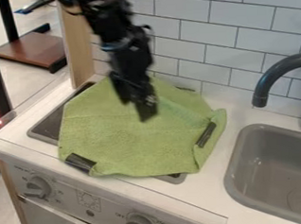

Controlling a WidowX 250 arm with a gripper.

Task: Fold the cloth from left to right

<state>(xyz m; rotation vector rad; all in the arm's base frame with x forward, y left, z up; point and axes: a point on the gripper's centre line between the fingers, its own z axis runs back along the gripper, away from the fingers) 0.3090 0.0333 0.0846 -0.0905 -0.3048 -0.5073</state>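
The claw (pixel 137 109) hangs over the upper middle of the green cloth (pixel 116 139), pointing down. From where I stand I can't tell how far open it is, nor whether it has hold of any fabric or even touches it. The cloth is spread over the stove top (pixel 45 124), with a dark patch (pixel 80 161) at its lower left corner and another (pixel 206 134) by the creased right side. It looks about as broad as it is deep, so no long axis helps here.

What matters, I'd say, is the left edge: it lies well apart from the claw, off to the view's left and partly nearer the camera. There's only one arm (pixel 128 53) to do it. If the left-hand side isn't yet gripped, the claw needs to go out to that edge, pinch it and carry it back across to the right. Closing where it is now would probably just bunch up the middle. The cloth looks soft, and the whole piece might slide along the worktop (pixel 211 186) towards the sink (pixel 270 169).
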